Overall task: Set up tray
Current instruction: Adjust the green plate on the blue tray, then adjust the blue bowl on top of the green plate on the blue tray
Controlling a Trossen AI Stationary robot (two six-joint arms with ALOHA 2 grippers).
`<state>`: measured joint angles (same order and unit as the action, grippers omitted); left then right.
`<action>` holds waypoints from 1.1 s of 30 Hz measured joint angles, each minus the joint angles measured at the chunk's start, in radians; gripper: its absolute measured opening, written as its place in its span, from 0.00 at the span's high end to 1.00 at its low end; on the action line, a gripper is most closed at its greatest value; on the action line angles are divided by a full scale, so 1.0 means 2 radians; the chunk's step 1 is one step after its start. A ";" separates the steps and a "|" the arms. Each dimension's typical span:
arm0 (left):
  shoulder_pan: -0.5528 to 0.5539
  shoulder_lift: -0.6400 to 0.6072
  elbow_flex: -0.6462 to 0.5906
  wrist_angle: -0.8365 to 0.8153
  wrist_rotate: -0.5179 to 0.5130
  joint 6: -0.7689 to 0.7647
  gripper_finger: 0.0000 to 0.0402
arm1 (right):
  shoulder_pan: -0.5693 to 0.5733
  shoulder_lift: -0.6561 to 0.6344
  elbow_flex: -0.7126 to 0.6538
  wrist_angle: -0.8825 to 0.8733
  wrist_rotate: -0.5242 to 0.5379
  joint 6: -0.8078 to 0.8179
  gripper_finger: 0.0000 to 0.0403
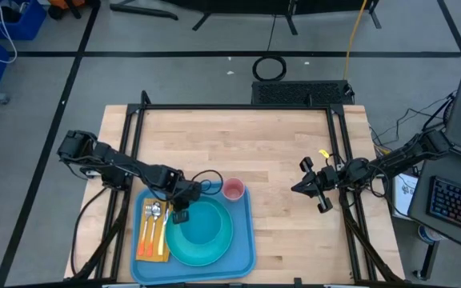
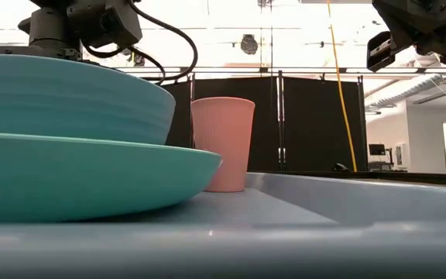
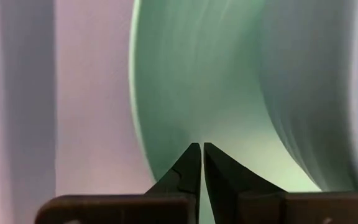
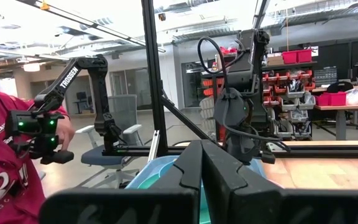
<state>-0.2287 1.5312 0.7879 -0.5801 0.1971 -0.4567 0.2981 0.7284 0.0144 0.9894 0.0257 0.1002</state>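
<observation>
The light-blue tray (image 1: 244, 240) (image 2: 339, 194) lies at the table's near left. On it a teal plate (image 1: 224, 248) (image 2: 91, 174) carries a teal bowl (image 1: 202, 228) (image 2: 68, 97). A pink cup (image 1: 233, 189) (image 2: 221, 143) stands upright in the tray's far right corner. Cutlery (image 1: 155, 214) lies on a yellow napkin (image 1: 152, 240) along the tray's left side. My left gripper (image 1: 181, 214) (image 3: 201, 146) is shut, pointing down just above the plate's left part, beside the bowl. My right gripper (image 1: 296, 189) (image 4: 201, 144) is shut, raised over the table's right part, pointing left.
Bare wood lies between the tray and my right gripper and over the table's far half. A black frame (image 1: 238, 107) borders the far edge and both sides. A person in a red shirt (image 4: 5, 162) sits beyond the table's near side, holding a dark device.
</observation>
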 joint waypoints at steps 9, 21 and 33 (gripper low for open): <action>0.000 -0.057 0.000 -0.020 -0.023 -0.015 0.94 | 0.000 0.000 0.000 0.000 0.000 0.000 1.00; -0.011 -0.175 0.000 -0.020 -0.062 -0.054 0.94 | 0.000 0.000 0.000 0.000 0.000 0.000 1.00; -0.034 -0.119 0.000 0.096 -0.005 -0.062 0.97 | 0.000 0.000 0.000 0.000 0.000 0.000 1.00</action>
<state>-0.2962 1.2940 0.7887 -0.3888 0.1870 -0.5808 0.2981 0.7284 0.0146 0.9898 0.0257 0.1001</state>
